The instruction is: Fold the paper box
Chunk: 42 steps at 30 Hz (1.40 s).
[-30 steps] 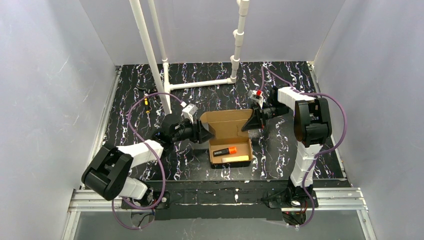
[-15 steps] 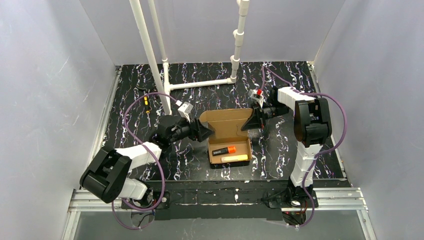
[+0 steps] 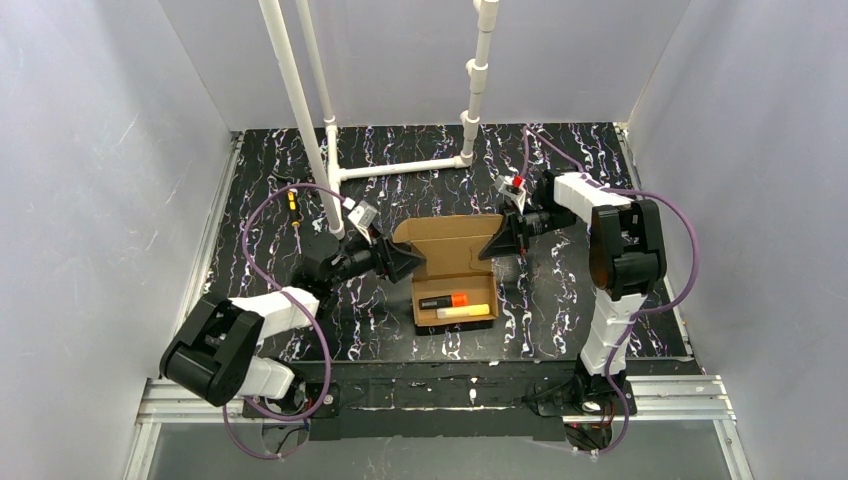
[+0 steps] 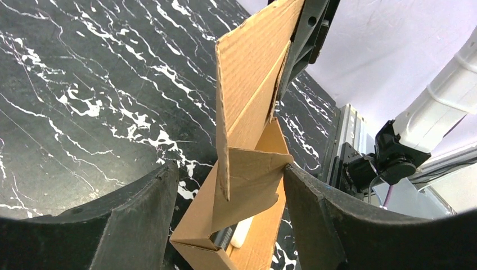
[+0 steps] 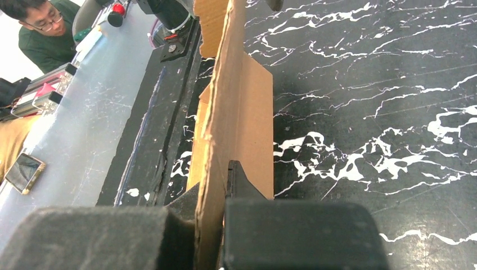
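The brown paper box (image 3: 452,262) sits mid-table with its tray open and its lid standing up at the back. A black-and-orange marker (image 3: 445,300) and a pale tan stick (image 3: 463,311) lie in the tray. My left gripper (image 3: 402,262) is open at the box's left end. In the left wrist view (image 4: 229,171) its jaws straddle the folded side flap (image 4: 250,180), and the right finger touches the flap's corner. My right gripper (image 3: 497,244) is shut on the lid's right edge. In the right wrist view (image 5: 216,183) it pinches the cardboard (image 5: 250,112).
A white pipe frame (image 3: 400,168) with slanted uprights (image 3: 296,100) stands behind the box. Small orange and yellow bits (image 3: 292,206) lie at the far left. Grey walls close in three sides. A person (image 5: 39,25) sits beyond the table's near edge.
The box has slid a little to the left and away. Both grippers moved with it; the left wrist swung back and left. The right gripper stays shut on the lid.
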Available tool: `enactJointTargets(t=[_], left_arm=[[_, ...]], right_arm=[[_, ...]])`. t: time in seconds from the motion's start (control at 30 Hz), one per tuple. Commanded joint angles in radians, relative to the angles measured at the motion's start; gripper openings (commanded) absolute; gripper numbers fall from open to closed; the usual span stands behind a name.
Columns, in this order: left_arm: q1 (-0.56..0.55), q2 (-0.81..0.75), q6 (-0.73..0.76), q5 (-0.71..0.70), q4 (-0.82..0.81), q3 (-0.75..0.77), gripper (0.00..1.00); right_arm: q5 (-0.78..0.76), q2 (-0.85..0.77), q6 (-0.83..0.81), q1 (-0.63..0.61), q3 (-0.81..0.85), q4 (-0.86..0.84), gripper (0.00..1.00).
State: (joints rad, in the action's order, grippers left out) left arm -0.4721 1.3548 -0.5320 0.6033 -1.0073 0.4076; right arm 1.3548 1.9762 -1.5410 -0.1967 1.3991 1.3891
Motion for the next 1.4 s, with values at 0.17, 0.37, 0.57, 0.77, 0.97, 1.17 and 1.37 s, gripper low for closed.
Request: enactJointTargets(t=[0.17,0.37,0.57,0.77,0.97,1.17,1.37], left_arm=[[0.055,0.02,-0.08,0.14,-0.228,-0.022,0.64],[0.055,0.086,-0.14,0.192,-0.274,0.005,0.6],[0.055,0.183,-0.219,0.25,-0.333,0.052,0.42],[0.054,0.257,-0.288,0.289,-0.384,0.095,0.16],[0.055,0.229,-0.262,0.277,-0.384,0.08,0.0],[0.055,0.217,-0.218,0.243,-0.373,0.057,0.16],[0.056,0.186,-0.2,0.192,-0.347,0.03,0.51]], right_arm=[[0.072,-0.086,0.023,-0.024,0.034,0.033,0.01],[0.081,-0.071,0.053,-0.026,0.033,0.016,0.01],[0.085,-0.057,0.109,-0.026,0.024,-0.035,0.01],[0.078,-0.051,0.115,-0.026,0.021,-0.042,0.01],[0.067,-0.04,0.119,-0.026,0.023,-0.046,0.01],[0.034,-0.02,0.104,-0.026,0.032,-0.04,0.01],[-0.008,0.01,0.019,-0.021,0.056,0.027,0.01]])
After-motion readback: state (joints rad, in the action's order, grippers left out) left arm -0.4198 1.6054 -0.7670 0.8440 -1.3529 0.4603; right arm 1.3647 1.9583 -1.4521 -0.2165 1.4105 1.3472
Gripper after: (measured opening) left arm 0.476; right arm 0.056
